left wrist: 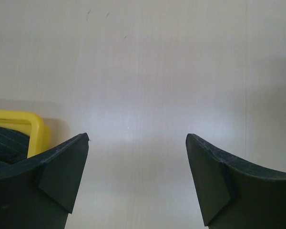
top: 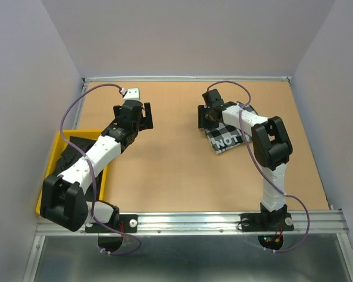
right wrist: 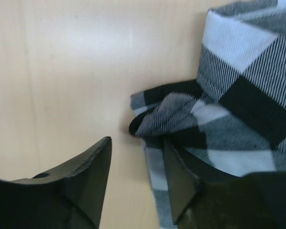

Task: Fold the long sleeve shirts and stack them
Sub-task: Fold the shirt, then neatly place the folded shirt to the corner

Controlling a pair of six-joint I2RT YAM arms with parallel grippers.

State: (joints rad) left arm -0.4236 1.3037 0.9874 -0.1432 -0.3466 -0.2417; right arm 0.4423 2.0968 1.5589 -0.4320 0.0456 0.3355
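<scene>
Bright, soft light; glare whitens the table (left wrist: pixel 148 71); right gripper (right wrist: pixel 136 143) blurred.

Bin (top: pixel 76 133) with one shirt (top: pixel 76 148) at left, second shirt (top: pixel 228 141) on table (top: pixel 165 153) at right

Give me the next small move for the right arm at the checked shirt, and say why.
Probably ease the right pincer forward and slightly toward the checked shirt, so its bunched corner sits between the fingers before closing. The jaws stand apart, mostly over bare table, and the corner lies just beyond the fingertips.
</scene>
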